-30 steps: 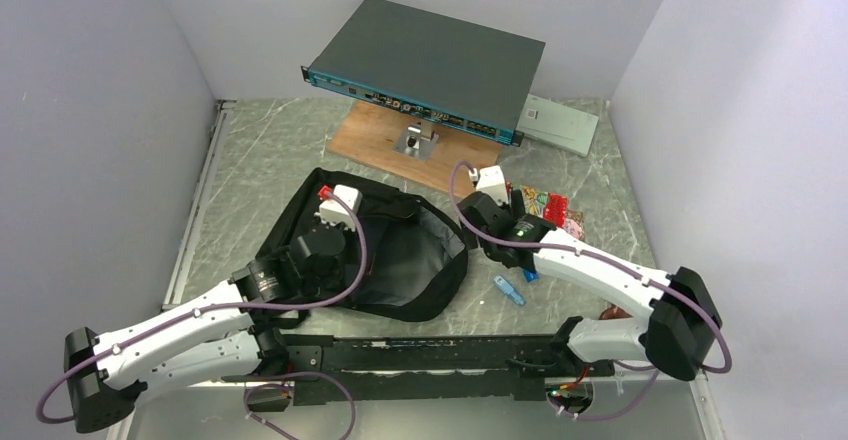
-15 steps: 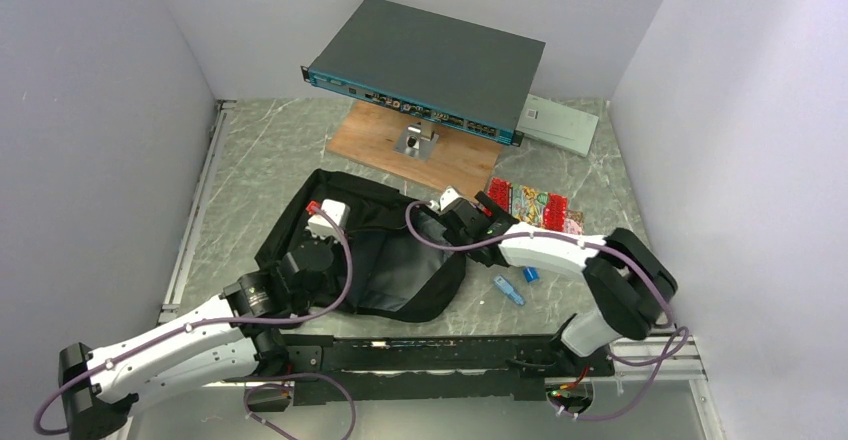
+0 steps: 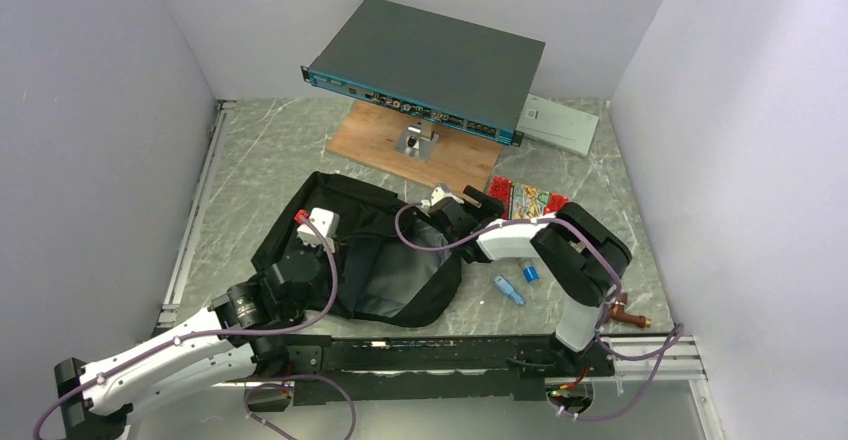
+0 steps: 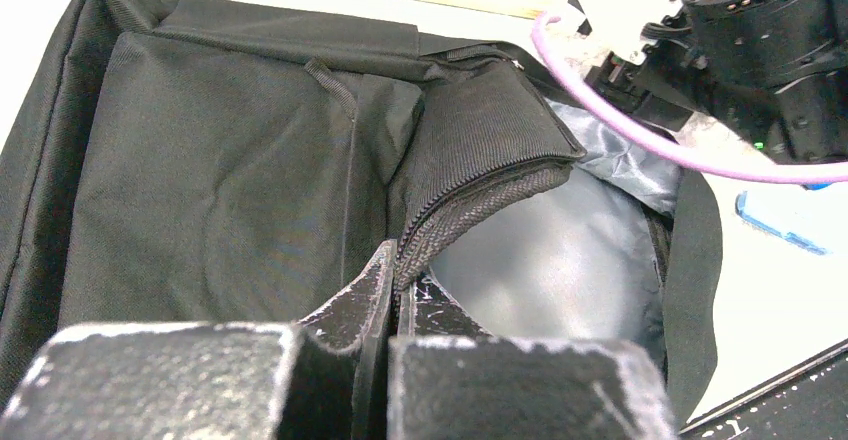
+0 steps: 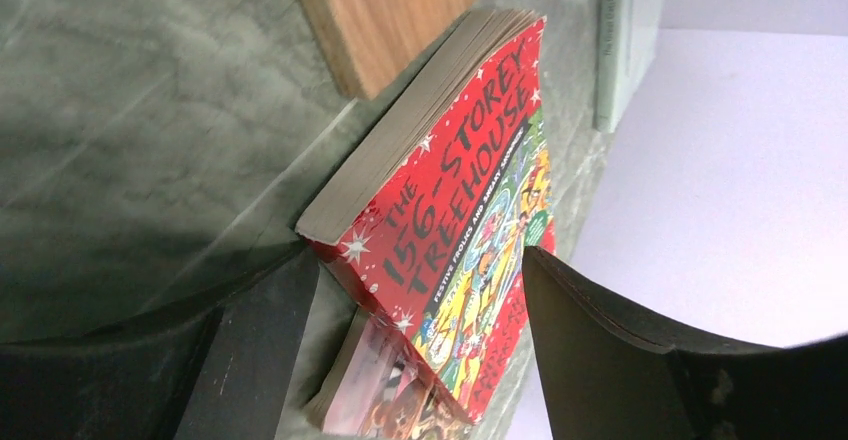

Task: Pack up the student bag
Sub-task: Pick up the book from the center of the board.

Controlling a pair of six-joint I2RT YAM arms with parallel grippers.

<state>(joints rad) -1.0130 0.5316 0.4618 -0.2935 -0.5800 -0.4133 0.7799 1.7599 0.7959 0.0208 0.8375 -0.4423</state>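
While the backpack (image 3: 345, 205) lies flat near the middle of the marbled table (image 3: 260, 160), just ahead of both arm bases, its main opening gapes toward the right and shows the grey lining (image 4: 540, 260).

Left gripper (image 4: 397, 278): fingers pressed together, pinching the zip edge (image 4: 470, 210) of the upper flap on the near side of the opening. The flap is raised into a ridge above the lining, and the rest of the backpack spreads to the left of the fingers.

Right gripper (image 5: 417, 256): fingers apart and holding nothing, positioned at the far right rim of the backpack and facing away from it. From its wrist camera, a red paperback book (image 5: 470, 210) appears between the two fingers. The book rests on the table on top of a second book (image 5: 375, 390), beside the corner of a wooden board (image 5: 390, 10).

Background: a rack unit (image 3: 430, 60) with a teal front stands on a mount above the board. Two small blue items (image 3: 510, 290) lie on the table to the right of the backpack, apart from it.
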